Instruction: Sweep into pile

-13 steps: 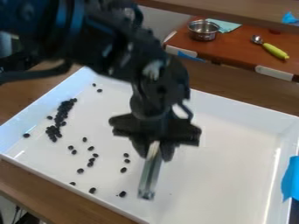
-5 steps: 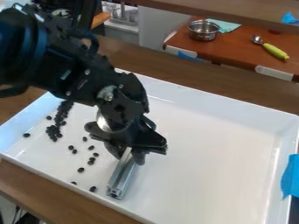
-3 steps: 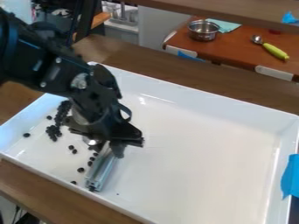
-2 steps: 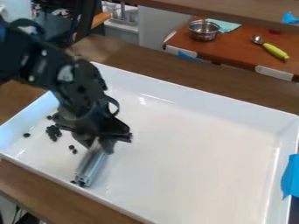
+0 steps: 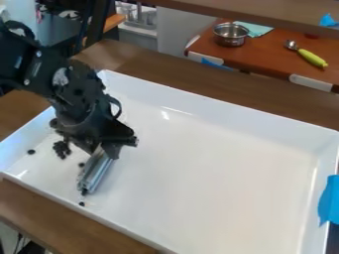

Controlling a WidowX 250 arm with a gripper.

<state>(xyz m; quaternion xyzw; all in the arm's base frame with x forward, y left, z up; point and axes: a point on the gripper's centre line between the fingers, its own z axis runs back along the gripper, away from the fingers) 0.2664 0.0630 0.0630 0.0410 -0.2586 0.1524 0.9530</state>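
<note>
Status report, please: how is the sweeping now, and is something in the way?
End effector closed on metal bar, over white tray. Black pieces: some clumped, a few scattered. Arm blocks some view.

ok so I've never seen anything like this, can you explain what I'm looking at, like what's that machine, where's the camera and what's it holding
The machine is a black robot arm. Its hand, a two-finger gripper, holds a silvery bar slanting down into a big white tray. A fixed camera looks down on it at a slant. Small dark pieces lie in the tray, some clumped left of the bar in the picture, a few apart. Behind, on a reddish-brown surface, are a metal pot and a scoop with a yellow-green handle.
</note>
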